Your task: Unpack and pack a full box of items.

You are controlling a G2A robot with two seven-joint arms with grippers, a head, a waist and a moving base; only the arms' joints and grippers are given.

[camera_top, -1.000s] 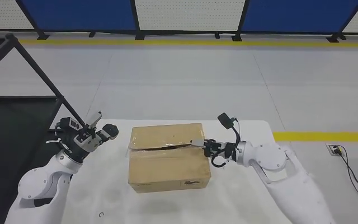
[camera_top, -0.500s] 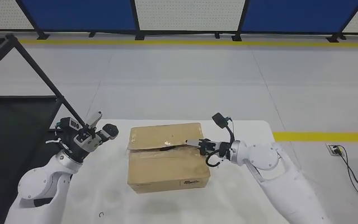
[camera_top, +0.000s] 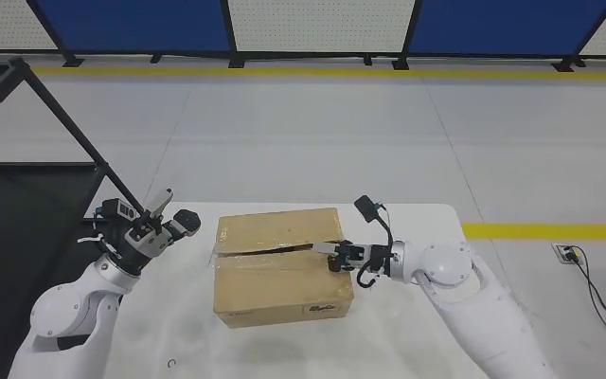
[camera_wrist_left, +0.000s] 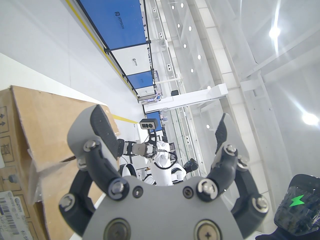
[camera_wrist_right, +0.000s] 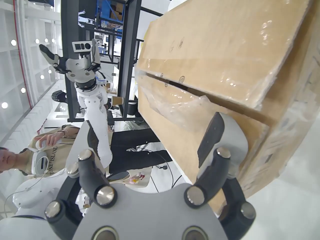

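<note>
Cardboard box [camera_top: 282, 270] nearly shut, contents hidden; right gripper [camera_top: 331, 256] wide at its seam; left gripper [camera_top: 175, 210] wide, apart.

Most of the print sits on the brown cardboard box [camera_wrist_left: 37, 131]. On its side wall, just beside the left tool [camera_wrist_left: 162, 123], black handling symbols [camera_wrist_left: 6, 136] run in a column, one of them a pair of arrows. Next to them is a white barcode label [camera_wrist_left: 12, 208], its characters too fine to read. Far beyond that tool, a blue wall panel [camera_wrist_left: 105, 13] bears a dark logo [camera_wrist_left: 119, 20]. Near the tool's base, a green lightning-bolt sign [camera_wrist_left: 296, 200] shows on a dark rounded part [camera_wrist_left: 300, 218]. Ahead of the right tool [camera_wrist_right: 152, 128], faint handwritten marks [camera_wrist_right: 176, 44] and small round stamps [camera_wrist_right: 181, 78] stand on the box's top.
</note>
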